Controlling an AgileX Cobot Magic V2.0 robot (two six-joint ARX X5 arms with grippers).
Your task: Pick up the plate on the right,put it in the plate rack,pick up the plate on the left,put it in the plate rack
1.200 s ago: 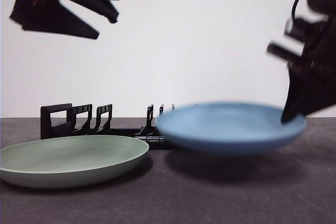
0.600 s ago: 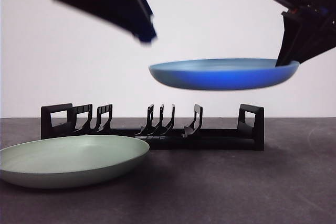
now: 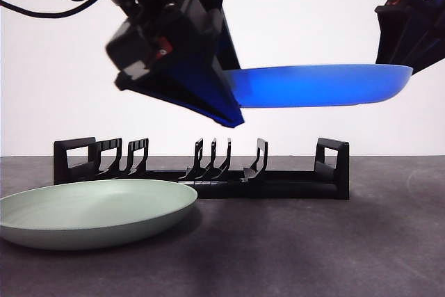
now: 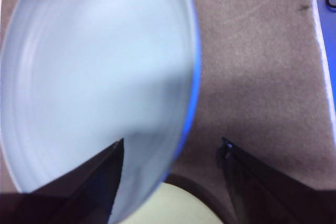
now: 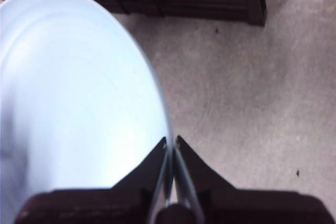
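Left end effector (image 3: 233, 113) now lowered to blue plate (image 3: 320, 85), jaws apart astride rim, right end effector (image 5: 171, 142) clamped on opposite rim

The front view looks level across the tabletop (image 3: 313, 248) at close range. Both wrist views look down; all three share the blue plate (image 3: 320, 85).

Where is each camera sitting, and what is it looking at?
Front view: low at table height, looking across at the plate rack, green plate and raised blue plate; both arms show.
Left wrist view: on the left arm, looking down; open left pincer straddles the blue plate's rim.
Right wrist view: on the right arm, looking down; right pincer pinches the rim.
All three share the blue plate.
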